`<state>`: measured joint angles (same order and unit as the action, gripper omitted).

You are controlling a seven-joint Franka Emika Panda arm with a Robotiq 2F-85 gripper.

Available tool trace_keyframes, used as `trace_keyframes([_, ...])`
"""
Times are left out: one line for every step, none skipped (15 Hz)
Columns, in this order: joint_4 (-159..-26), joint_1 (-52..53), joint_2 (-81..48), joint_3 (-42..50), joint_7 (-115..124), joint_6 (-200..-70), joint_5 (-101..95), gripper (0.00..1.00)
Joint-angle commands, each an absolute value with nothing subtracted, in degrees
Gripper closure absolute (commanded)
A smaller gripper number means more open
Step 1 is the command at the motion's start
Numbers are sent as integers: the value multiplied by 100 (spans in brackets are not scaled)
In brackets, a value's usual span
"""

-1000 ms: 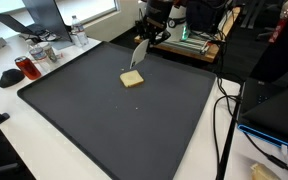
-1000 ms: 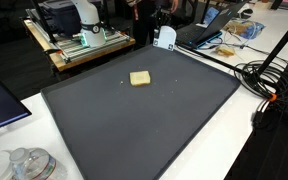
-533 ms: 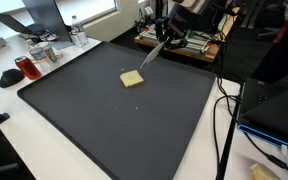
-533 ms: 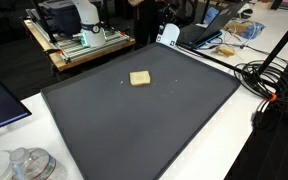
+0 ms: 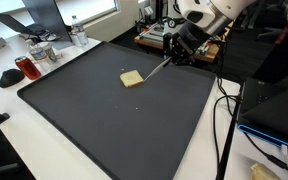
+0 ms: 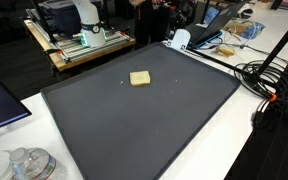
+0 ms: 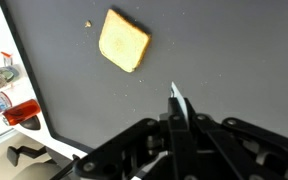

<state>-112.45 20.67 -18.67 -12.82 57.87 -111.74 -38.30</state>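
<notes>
A square slice of bread (image 5: 132,79) lies on a large black mat (image 5: 114,125); it also shows in the other exterior view (image 6: 140,78) and in the wrist view (image 7: 123,41). My gripper (image 5: 178,50) hangs over the mat, to one side of the bread. It also shows in an exterior view (image 6: 180,40). It is shut on a thin, pale knife-like blade (image 5: 158,68) that slants down toward the bread. The blade tip (image 7: 175,97) sticks out between the black fingers (image 7: 180,128) in the wrist view.
A red can (image 5: 25,67) and clear bottles (image 5: 77,36) stand on the white table beside the mat. Cables (image 5: 224,110) run along the mat's other side. A cart with equipment (image 6: 79,35) stands behind the mat. A crumb (image 7: 88,25) lies near the bread.
My gripper has moved sideways over the mat, away from the bread, with the blade in it. The blade has tilted from hanging down to slanting. The bread has not moved.
</notes>
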Motion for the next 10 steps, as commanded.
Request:
trace_keyframes([-10677,2178,-2377,-1028,5880,-10972,-4033,99])
trace_keyframes([-10600,2158,-2475,-962,5848,-10966,-4009,99])
trace_keyframes([-10536,2166,-2552,-895,5853,-10959,-4029,99])
trace_keyframes([-10505,2168,-2632,-836,5837,-10962,-4026,99])
trace_keyframes([-10465,2181,-2703,-784,5825,-10954,-4038,99])
trace_keyframes([-10456,2178,-2770,-745,5799,-10965,-4024,99])
trace_keyframes([-10447,2164,-2825,-721,5750,-10999,-3990,99])
trace_keyframes([-10460,2090,-2854,-729,5587,-11101,-3875,99])
trace_keyframes([-10472,1990,-2862,-753,5379,-11203,-3712,99])
trace_keyframes([-10498,1894,-2850,-758,5130,-11322,-3614,99])
